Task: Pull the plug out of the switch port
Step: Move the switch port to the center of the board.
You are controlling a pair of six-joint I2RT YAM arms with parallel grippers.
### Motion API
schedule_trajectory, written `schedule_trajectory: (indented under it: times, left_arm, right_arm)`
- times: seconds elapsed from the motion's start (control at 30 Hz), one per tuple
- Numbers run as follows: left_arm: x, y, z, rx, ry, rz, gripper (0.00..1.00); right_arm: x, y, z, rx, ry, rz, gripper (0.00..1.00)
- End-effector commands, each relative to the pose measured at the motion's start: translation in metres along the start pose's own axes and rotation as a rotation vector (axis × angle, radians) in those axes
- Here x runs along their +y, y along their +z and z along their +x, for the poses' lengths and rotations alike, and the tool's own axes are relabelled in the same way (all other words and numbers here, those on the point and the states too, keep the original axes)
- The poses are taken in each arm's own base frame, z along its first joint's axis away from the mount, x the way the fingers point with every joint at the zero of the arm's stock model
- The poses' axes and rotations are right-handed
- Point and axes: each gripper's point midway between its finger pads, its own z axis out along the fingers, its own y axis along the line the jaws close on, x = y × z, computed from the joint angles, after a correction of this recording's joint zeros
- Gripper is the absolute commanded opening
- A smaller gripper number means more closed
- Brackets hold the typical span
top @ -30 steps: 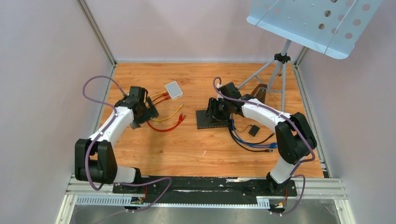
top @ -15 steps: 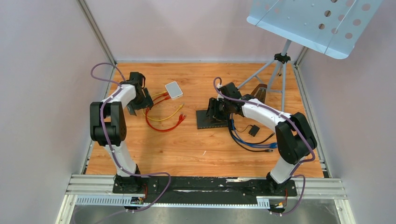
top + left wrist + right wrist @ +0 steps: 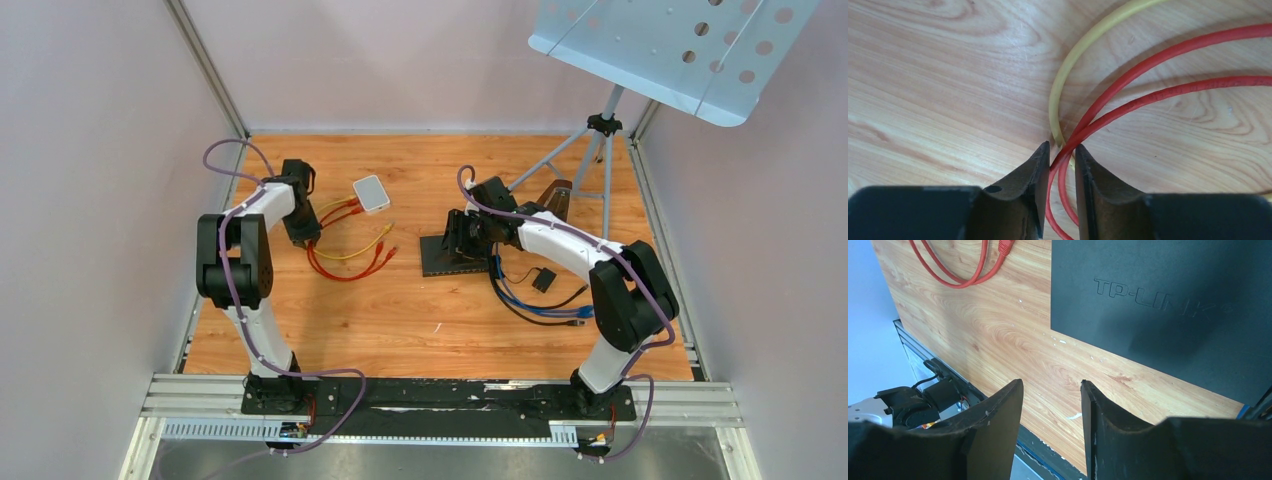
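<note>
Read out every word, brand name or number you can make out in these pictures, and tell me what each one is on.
"TP-LINK": raised letters on the top of the black switch, seen from the right wrist camera.
Faint print runs along the red cable in the left wrist view: too small to read.
Nothing else in the three views carries readable text.
</note>
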Motion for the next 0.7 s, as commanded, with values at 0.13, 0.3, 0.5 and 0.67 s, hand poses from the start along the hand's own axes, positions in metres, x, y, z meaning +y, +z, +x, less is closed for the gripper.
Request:
schedule_trajectory:
  times: [0.13, 0.3, 0.5, 0.67]
  left_arm:
    - [0.005, -0.013, 0.031, -0.002, -0.039, 0.059, 0.29]
    - [0.003, -0.02, 0.054, 0.044, -0.081, 0.106, 0.17]
    - [-0.015, -0.038, 0.102, 0.054, -0.132, 0.225, 0.25]
    - [-0.016, -0.048, 0.131, 0.072, -0.142, 0.275, 0.38]
  right_arm:
    - [0.012, -0.001, -0.004, -0.007, -0.01, -0.037, 0.45]
    - [0.015, 0.0, -0.003, -0.006, -0.014, -0.04, 0.45]
    - [0.016, 0.006, 0.001, 0.011, -0.018, -0.037, 0.45]
    - [0.021, 0.013, 0.005, 0.029, -0.034, -0.041, 0.45]
